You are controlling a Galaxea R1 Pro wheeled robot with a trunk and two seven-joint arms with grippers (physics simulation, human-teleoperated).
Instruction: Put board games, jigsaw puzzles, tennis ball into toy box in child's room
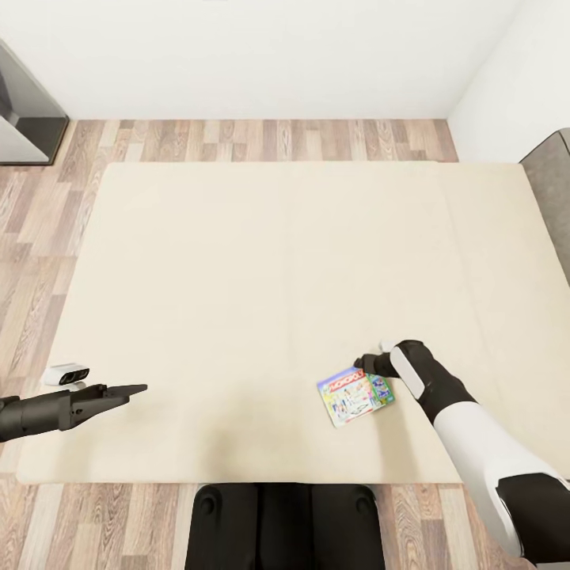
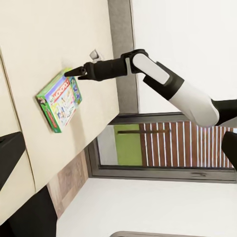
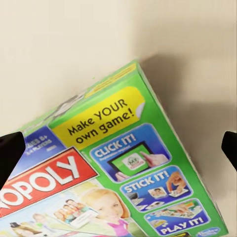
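One board game, a white-green Monopoly box (image 1: 356, 397), lies flat on the cream bed (image 1: 237, 277) near its front edge, right of centre. My right gripper (image 1: 366, 366) hovers at the box's far edge. In the right wrist view its open fingertips (image 3: 10, 153) stand wide on either side of the Monopoly lid (image 3: 113, 187), apart from it. My left gripper (image 1: 131, 390) hangs open over the bed's front left part with nothing between its fingers. In the left wrist view the Monopoly box (image 2: 59, 101) lies just under the right gripper (image 2: 74, 73).
The small white object (image 1: 67, 374) at the bed's left edge is my left wrist camera, and the other small white piece (image 1: 388, 345) is my right wrist camera. Wood-plank floor (image 1: 237, 138) surrounds the bed. A dark cabinet (image 1: 24, 119) stands far left, grey furniture (image 1: 554, 198) at the right.
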